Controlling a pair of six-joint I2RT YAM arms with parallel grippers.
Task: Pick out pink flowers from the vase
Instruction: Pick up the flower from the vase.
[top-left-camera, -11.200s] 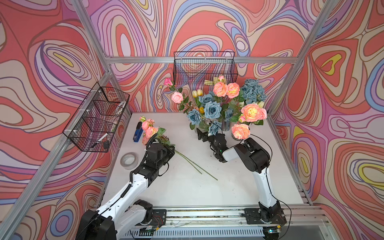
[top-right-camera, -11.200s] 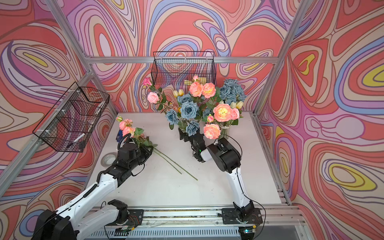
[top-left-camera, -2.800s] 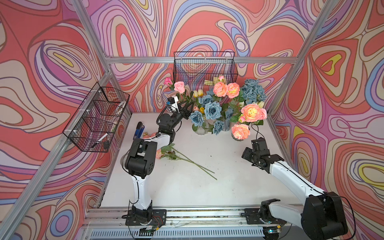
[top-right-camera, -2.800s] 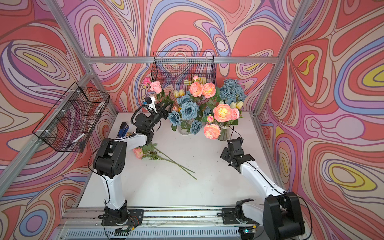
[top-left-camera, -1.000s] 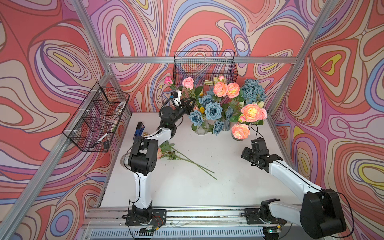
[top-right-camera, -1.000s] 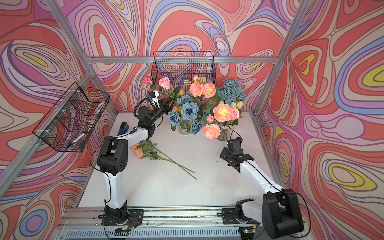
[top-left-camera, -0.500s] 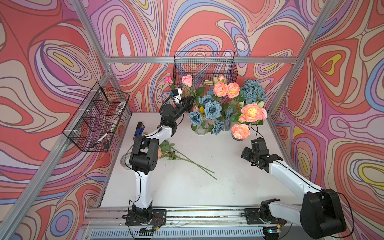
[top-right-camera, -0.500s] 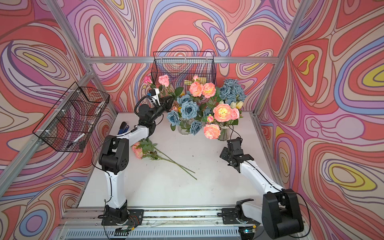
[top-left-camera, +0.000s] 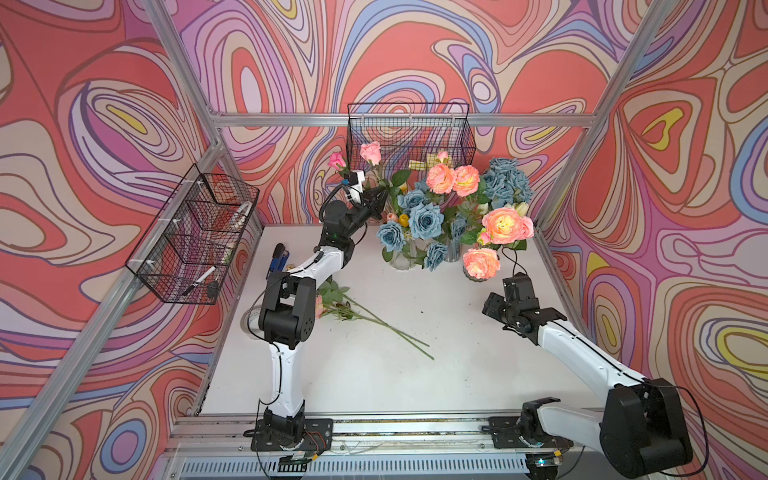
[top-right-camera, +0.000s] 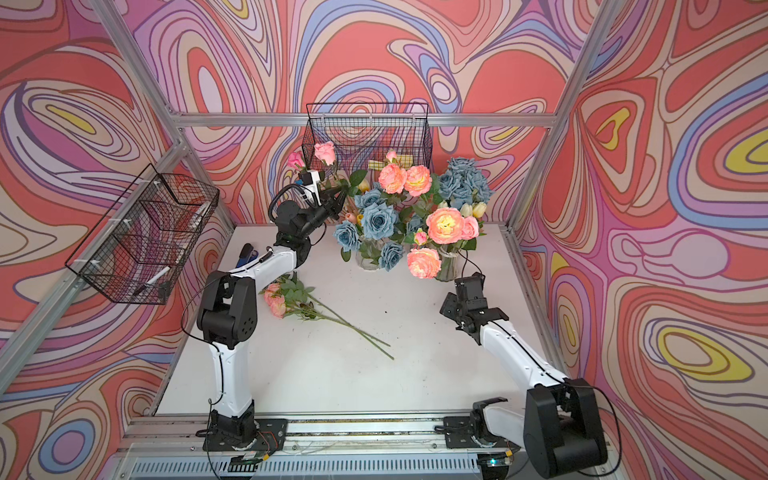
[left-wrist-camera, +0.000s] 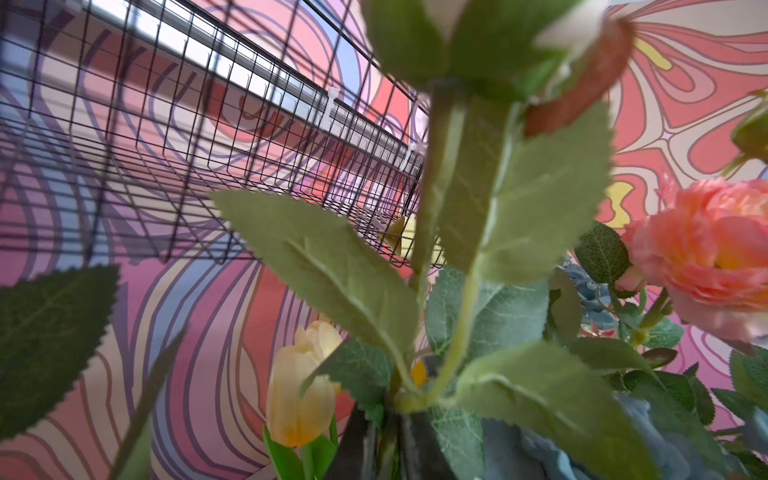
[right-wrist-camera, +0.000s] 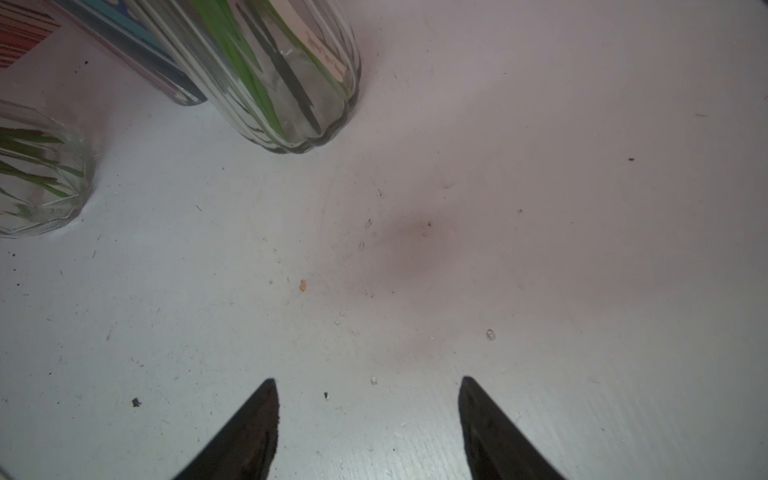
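Swirls all round: walls (top-left-camera: 104, 124) of red, pink, purple and cream loops close the cell on three sides, braced by an aluminium frame (top-left-camera: 399, 119). One black wire basket (top-left-camera: 409, 133) hangs on the back wall above the bouquet. A second one (top-left-camera: 195, 245) hangs off the left wall with a pen in it.

Down on the white table (top-left-camera: 374, 386), the glass vases (right-wrist-camera: 286, 83) stand along the far edge, right of centre. They are packed with blue roses (top-left-camera: 422, 220), a pale tulip (left-wrist-camera: 301, 395) and most of the pink flowers (top-left-camera: 451, 180).

The left gripper (top-left-camera: 381, 194) is up at the bouquet's left side. In the wrist view its dark fingers (left-wrist-camera: 411, 453) are drawn in to a narrow gap, pinching the leafy stem (left-wrist-camera: 440, 137) of a pink rose (top-left-camera: 371, 151). That bloom stands tall in front of the back basket.

The right gripper (right-wrist-camera: 368, 382) hovers low over bare tabletop near the right edge, just short of the vases. Its jaws are spread wide with nothing between them. The table below it looks scuffed, dotted with dark specks and crumbs.

Two more pink blooms (top-right-camera: 275, 302) lie loose near the table's left edge, tucked against the left arm's elbow. Their long stems trail toward the centre. A blue-handled tool (top-left-camera: 276, 257) sits at the far left corner.
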